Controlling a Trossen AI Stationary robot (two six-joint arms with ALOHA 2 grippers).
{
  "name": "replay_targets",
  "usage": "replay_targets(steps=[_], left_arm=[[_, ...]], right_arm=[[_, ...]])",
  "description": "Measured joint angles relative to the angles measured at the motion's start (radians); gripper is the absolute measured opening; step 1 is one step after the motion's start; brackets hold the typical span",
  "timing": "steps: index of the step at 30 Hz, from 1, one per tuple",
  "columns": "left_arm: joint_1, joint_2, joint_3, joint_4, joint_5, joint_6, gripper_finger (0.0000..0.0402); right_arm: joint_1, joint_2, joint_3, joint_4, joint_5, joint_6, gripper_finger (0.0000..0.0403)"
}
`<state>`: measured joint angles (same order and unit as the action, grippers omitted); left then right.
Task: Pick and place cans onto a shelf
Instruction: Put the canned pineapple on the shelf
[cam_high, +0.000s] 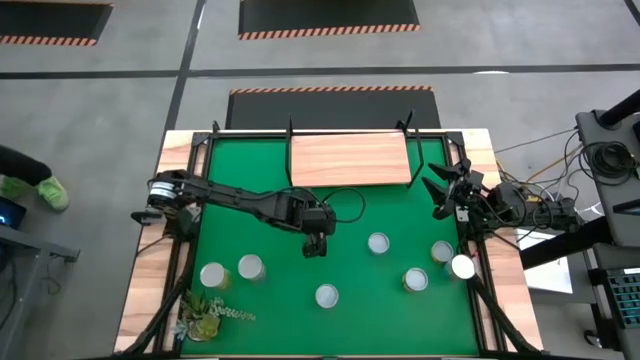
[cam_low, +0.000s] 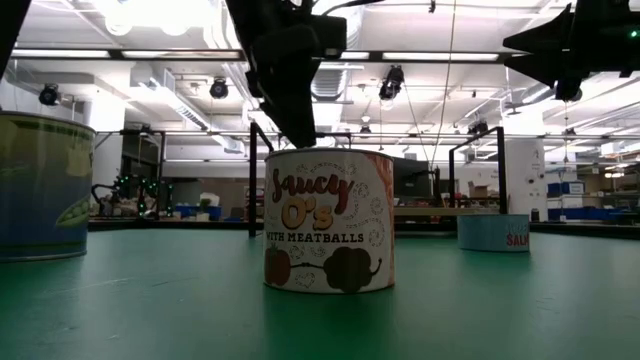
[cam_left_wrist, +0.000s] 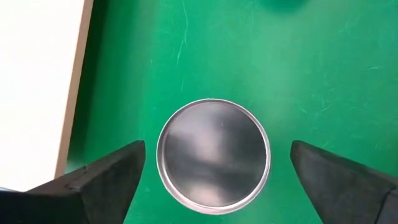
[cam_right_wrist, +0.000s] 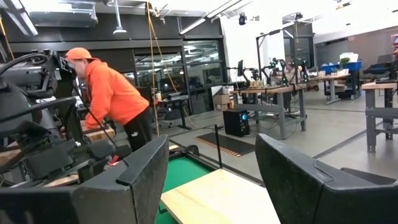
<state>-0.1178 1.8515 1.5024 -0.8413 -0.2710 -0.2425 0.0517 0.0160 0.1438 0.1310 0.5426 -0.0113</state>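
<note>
Hovering over the middle of the table, our left gripper hangs straight above one can. In the left wrist view its round silver top sits squarely between our two fingers, which stand wide apart with green showing on either side, so nothing is held. The can stands upright, its long axis vertical and in line with our approach; we judge that the coming move is a plain drop down around it and then a squeeze. In the low view the label on the can by the near edge reads Saucy O's, and the gripper is beyond that can, not touching.

Our left arm is clearly the nearer one. Our right gripper waits raised by the table's right edge, near the far right corner, fingers parted and empty.

The shelf lies along the far edge, just beyond the can we are over, and its wooden board carries no cans. Seven other cans stand on the green: two near the left edge toward the near left corner, one by the middle of the near edge, one right of the gripper, and the rest toward the right edge. A plant sprig lies at the near left corner.
</note>
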Motion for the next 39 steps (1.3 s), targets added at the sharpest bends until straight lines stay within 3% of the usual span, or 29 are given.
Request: replay_targets(steps=[21, 28, 32, 39], left_arm=[[0.024, 0.001, -0.085, 0.101, 0.053, -0.006, 0.0369], [0.024, 0.002, -0.106, 0.118, 0.044, -0.065, 0.0322], [0.024, 0.002, -0.097, 0.116, 0.044, -0.134, 0.0298], [0.026, 0.002, -0.005, 0.078, -0.032, -0.197, 0.0317]], right_arm=[[0.000, 0.000, 0.000, -0.015, 0.000, -0.006, 0.0228], [0.000, 0.000, 0.000, -0.015, 0.000, -0.007, 0.0228], [0.000, 0.000, 0.000, -0.015, 0.000, -0.007, 0.0228], [0.000, 0.000, 0.000, -0.015, 0.000, -0.007, 0.0228]])
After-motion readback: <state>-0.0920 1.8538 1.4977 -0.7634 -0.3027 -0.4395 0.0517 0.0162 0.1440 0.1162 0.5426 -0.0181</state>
